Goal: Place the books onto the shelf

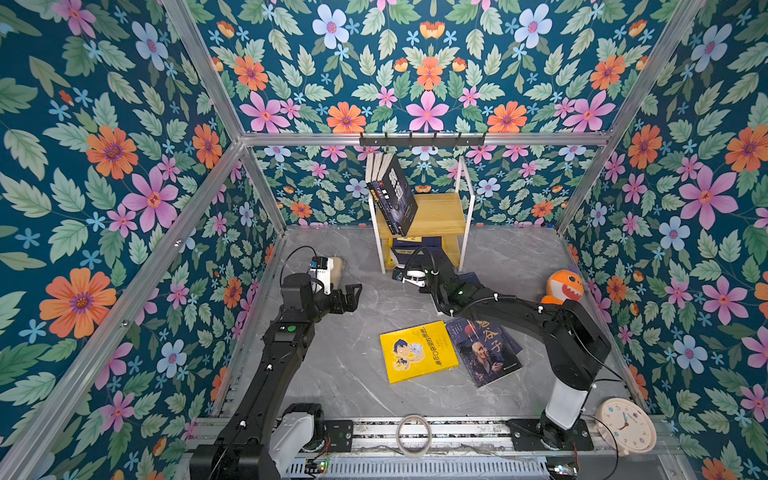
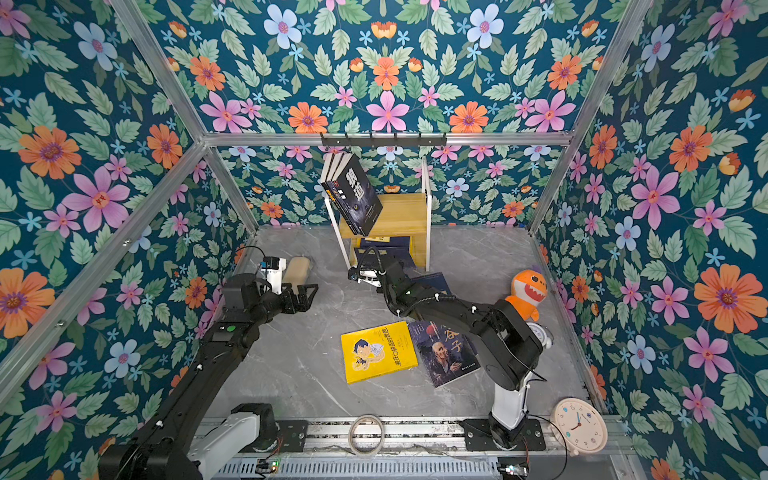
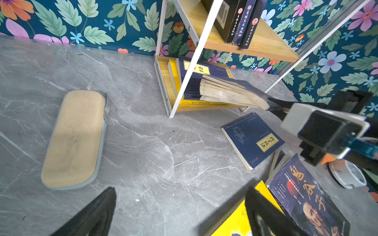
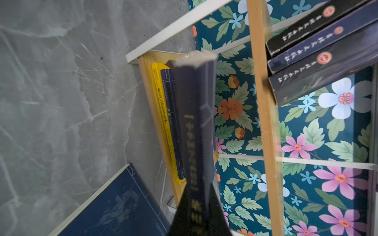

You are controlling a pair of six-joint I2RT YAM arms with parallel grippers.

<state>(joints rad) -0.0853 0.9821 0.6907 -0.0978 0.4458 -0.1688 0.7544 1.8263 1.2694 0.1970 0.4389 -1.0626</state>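
Note:
The shelf [image 1: 440, 214] stands at the back wall, with three dark books [image 1: 392, 195] leaning on its top board. My right gripper [image 4: 199, 212] is shut on a navy book [image 4: 194, 126], held spine-up at the lower tier beside a yellow book and a navy book [image 4: 163, 114] that lie flat there. In the left wrist view the held book [image 3: 229, 90] fans its pages partly inside that tier. My left gripper [image 3: 181, 191] hangs open and empty over the table. A yellow book [image 1: 417, 351], a dark book [image 1: 484, 353] and a navy book [image 3: 252, 141] lie on the table.
A beige slipper sole [image 3: 74, 139] lies left of the shelf. At the right wall sits an orange shark plush [image 1: 563, 286]. A round clock [image 1: 625, 424] and a tape ring [image 1: 413, 434] rest by the front rail. A black hook rail [image 1: 422, 139] hangs above the shelf.

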